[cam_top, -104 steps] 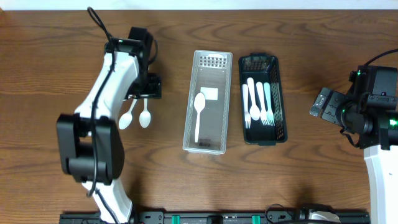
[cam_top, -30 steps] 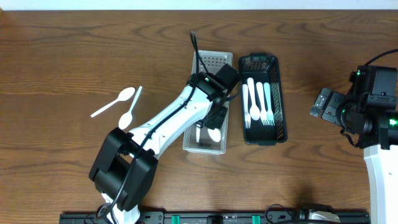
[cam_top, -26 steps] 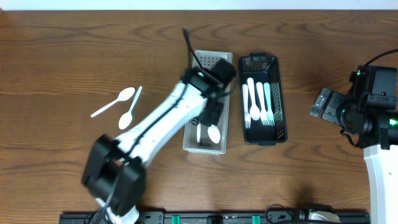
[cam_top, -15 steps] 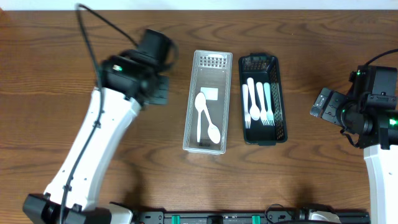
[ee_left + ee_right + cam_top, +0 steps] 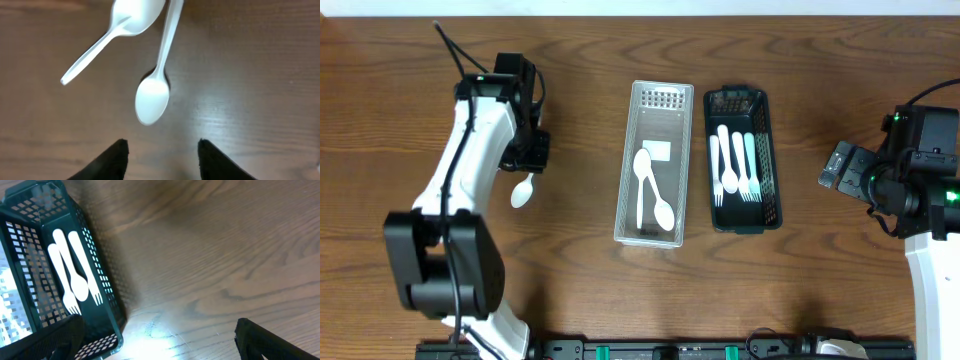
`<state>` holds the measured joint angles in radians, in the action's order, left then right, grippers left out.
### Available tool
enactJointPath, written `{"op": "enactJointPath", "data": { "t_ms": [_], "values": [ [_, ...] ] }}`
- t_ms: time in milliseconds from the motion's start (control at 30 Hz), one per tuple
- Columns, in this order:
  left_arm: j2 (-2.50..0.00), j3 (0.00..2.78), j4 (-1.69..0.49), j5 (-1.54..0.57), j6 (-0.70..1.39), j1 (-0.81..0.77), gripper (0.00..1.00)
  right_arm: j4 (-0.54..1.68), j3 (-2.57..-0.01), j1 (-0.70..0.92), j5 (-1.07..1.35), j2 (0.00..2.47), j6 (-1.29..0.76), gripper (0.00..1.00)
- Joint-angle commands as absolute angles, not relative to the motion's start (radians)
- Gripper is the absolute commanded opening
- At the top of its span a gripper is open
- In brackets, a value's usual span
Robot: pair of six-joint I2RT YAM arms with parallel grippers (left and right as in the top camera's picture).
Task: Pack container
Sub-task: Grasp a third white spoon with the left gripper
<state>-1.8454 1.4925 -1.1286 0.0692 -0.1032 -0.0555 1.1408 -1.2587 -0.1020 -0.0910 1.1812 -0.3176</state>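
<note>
Dark wood worktop [image 5: 800, 60], overhead view: clear container [image 5: 661, 98] sits centre frame, long axis running top to bottom. Two white spoons [image 5: 642, 170] are inside it, lying side by side, bowls toward opposite ends, handles overlapping. Black mesh basket [image 5: 735, 98] is just to its right, parallel, not clearly touching. White cutlery [image 5: 732, 160] lies in the basket, forks with tines toward the bottom of the frame.

Left hand [image 5: 161, 155] is upper left of the overhead frame, over the bare worktop well left of the container. Fingers are spread apart with nothing between them. Two loose spoons lie flat on the wood below it. The nearer spoon [image 5: 162, 65] has its bowl toward the fingers and its handle running to the top edge of the wrist view. The second spoon [image 5: 107, 40] is angled off to the upper left, with its bowl against the first one's handle.

Right hand [image 5: 157, 325] is at the right edge of the overhead frame, right of the basket and apart from it. Fingers are wide apart and empty, with only wood between them.
</note>
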Motion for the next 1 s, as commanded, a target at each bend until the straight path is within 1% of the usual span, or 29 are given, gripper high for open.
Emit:
{"op": "enactJointPath", "data": {
  "t_ms": [0,100,233,400,767,833,967],
  "values": [
    [-1.902,1.488,-1.105,0.037,-0.192,-0.051,0.54,1.142,-1.254,-0.108,-0.109,1.184,-0.317,0.99],
    [-1.951,1.488,-1.088,0.037,-0.199,-0.051,0.58,1.143,-1.254,-0.108,-0.109,1.184,-0.317,0.99],
    [-2.022,1.488,-1.082,0.042,-0.244,-0.049,0.58,1.147,-1.254,-0.108,-0.117,1.184,-0.317,0.99],
    [-2.090,1.488,-1.040,0.059,-0.242,-0.022,0.58,1.160,-1.253,-0.108,-0.130,1.184,-0.317,0.99],
    [-2.136,1.488,-0.994,0.033,-0.243,-0.007,0.57,1.160,-1.251,-0.108,-0.131,1.184,-0.317,0.99],
    [-2.136,1.488,-0.991,-0.006,-0.243,-0.007,0.52,1.160,-1.248,-0.108,-0.131,1.184,-0.317,0.99],
    [-2.136,1.488,-0.993,-0.068,-0.242,-0.007,0.30,1.164,-1.247,-0.108,-0.131,1.184,-0.317,0.99]
  ]
}}
